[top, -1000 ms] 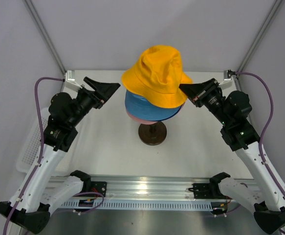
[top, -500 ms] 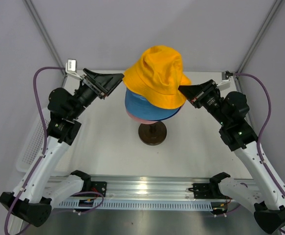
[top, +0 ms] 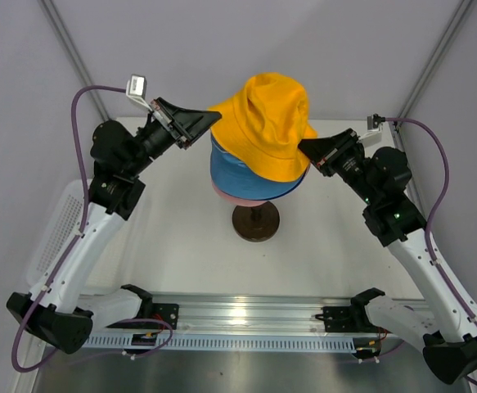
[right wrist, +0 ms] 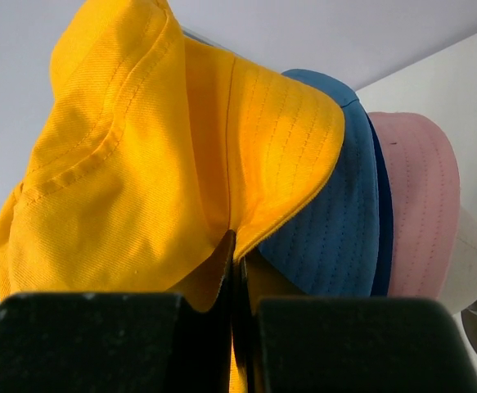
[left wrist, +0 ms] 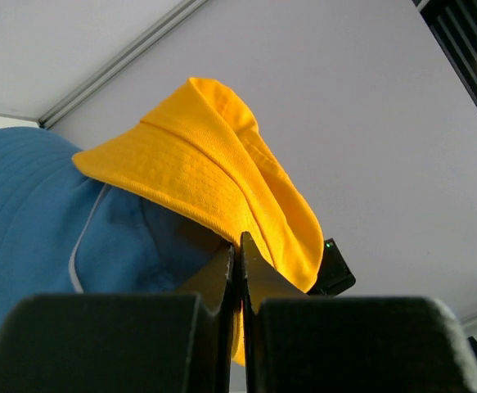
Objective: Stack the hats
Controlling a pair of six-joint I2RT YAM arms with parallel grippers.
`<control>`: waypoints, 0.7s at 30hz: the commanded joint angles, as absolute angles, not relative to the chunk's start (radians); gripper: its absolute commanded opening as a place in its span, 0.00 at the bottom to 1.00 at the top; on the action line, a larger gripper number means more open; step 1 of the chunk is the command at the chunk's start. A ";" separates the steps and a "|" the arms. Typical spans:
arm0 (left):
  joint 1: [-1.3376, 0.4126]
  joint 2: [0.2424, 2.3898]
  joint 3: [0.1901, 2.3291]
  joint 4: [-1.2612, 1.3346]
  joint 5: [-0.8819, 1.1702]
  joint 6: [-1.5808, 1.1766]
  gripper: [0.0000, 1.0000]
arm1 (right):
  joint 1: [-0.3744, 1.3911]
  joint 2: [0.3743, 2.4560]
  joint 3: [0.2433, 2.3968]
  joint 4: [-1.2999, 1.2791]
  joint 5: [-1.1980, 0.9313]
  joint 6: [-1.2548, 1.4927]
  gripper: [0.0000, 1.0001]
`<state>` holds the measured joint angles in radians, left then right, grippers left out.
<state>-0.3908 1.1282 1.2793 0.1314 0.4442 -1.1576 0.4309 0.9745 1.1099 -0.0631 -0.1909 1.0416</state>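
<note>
left gripper [top: 214, 117]: fingers pinching yellow-orange hat [top: 267, 123] brim | right gripper [top: 303, 149]: fingers pinching opposite brim | hat atop light blue hat [top: 231, 168]

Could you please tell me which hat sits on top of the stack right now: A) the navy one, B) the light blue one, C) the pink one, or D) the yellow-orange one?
D: the yellow-orange hat covers the light blue hat, and the pink hat shows only as a brim at the bottom.

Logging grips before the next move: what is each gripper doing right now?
Left gripper: shut on the brim of the yellow hat.
Right gripper: shut on its opposite brim.
</note>
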 commanded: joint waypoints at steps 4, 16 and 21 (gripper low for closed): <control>-0.394 1.106 1.428 0.115 0.483 -1.141 0.01 | 0.433 0.973 1.186 -0.058 -0.178 1.028 0.04; -0.379 0.968 1.395 -0.150 0.378 -0.996 0.01 | 0.434 0.982 1.246 -0.072 -0.213 1.011 0.06; -0.362 0.882 1.310 -0.224 0.220 -0.937 0.01 | 0.434 1.002 1.215 -0.066 -0.222 1.009 0.06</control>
